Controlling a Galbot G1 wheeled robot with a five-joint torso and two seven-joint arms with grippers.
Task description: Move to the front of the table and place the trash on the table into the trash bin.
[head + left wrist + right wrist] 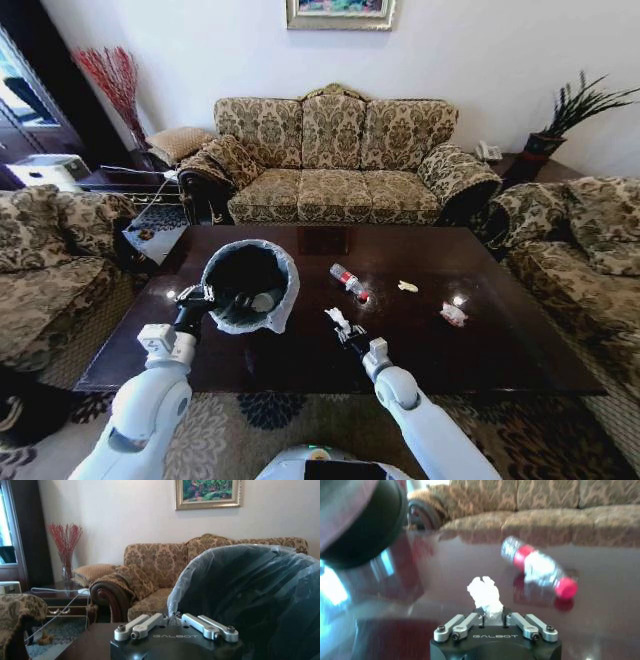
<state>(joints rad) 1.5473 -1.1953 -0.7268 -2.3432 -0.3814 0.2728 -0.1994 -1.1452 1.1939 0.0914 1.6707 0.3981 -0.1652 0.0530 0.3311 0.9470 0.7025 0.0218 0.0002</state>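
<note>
Dark glossy table (480,345) w/ sofas around. Left gripper (196,297) clamps the trash bin (247,285) rim, tilted, at 10 o'clock from right gripper (342,328), which pinches a tissue (485,597). Bottle (540,568) at 1 o'clock. Best: lift clear, release over bin mouth.

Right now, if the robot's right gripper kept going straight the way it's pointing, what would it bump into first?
Probably the tabletop. The right gripper, already pinching a tissue, points down across the table to the left of the bottle, though depth is hard to judge.
</note>
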